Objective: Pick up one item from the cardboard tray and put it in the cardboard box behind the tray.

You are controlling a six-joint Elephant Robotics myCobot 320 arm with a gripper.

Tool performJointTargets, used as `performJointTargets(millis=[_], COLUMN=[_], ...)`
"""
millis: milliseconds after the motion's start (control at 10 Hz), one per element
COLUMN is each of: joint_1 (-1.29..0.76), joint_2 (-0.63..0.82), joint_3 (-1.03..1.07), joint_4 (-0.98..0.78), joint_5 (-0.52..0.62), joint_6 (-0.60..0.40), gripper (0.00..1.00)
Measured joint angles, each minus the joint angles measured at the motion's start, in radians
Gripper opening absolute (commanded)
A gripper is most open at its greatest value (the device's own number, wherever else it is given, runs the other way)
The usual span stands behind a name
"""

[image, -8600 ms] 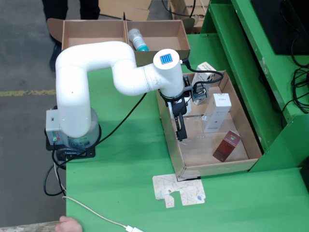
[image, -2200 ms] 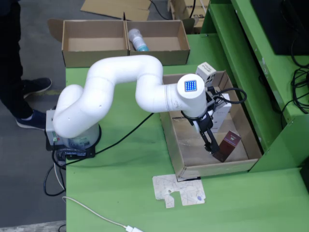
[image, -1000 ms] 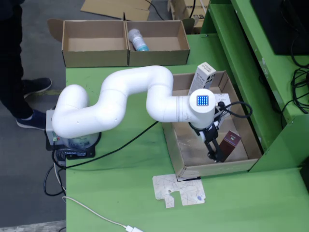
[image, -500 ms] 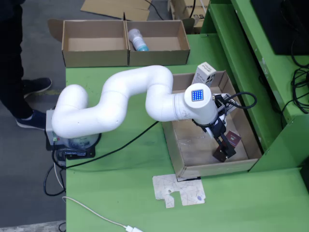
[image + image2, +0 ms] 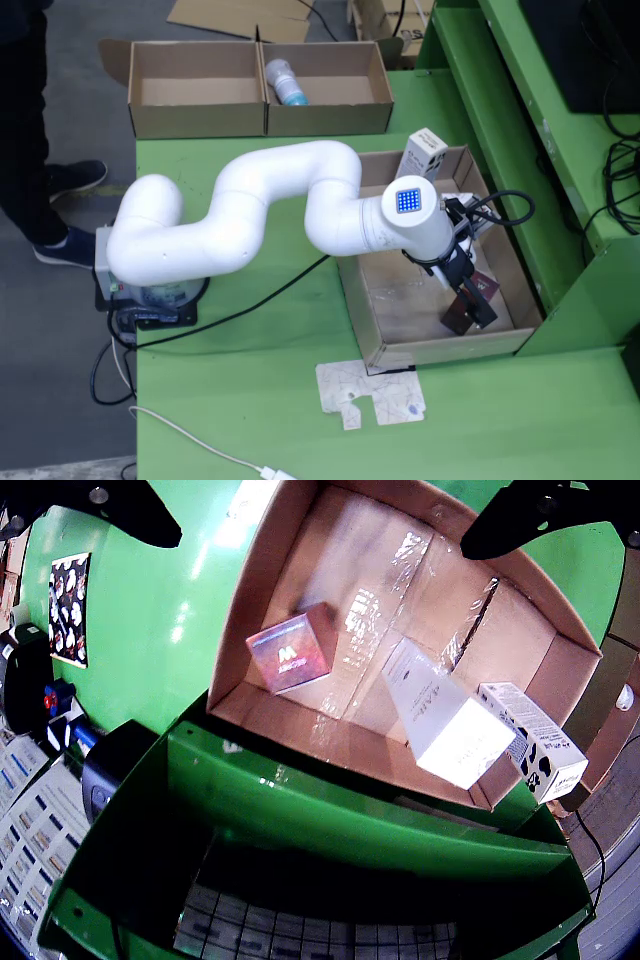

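The cardboard tray (image 5: 400, 305) lies on the green table at the right. My gripper (image 5: 470, 312) is well above its right part, open and empty, high above a small dark red box (image 5: 486, 286). A white box (image 5: 423, 152) leans at the tray's far edge. In the wrist view the two black fingers (image 5: 100, 505) stand wide apart at the top corners. Below them the tray (image 5: 255, 580) holds a pink shiny box (image 5: 290, 655), a tall white box (image 5: 445, 720) and a white box with black print (image 5: 535, 745). The two-compartment cardboard box (image 5: 200, 90) stands behind the tray, to its left.
A bottle (image 5: 285, 82) lies in the box's right compartment. A flat paper cutout (image 5: 370, 392) lies in front of the tray. Green shelving (image 5: 560, 130) rises right of the tray. A black cable (image 5: 260, 300) crosses the table. A person's legs (image 5: 40, 150) stand at the left.
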Motion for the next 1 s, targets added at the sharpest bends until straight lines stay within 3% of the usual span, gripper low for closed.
performJointTargets(millis=[500, 1000], joint_1=[0.000, 0.029], joint_2=[-0.032, -0.129], joint_3=[0.003, 0.001], joint_4=[0.092, 0.317], joint_5=[-0.014, -0.152], joint_6=[-0.011, -0.035], gripper=[1.00, 1.00])
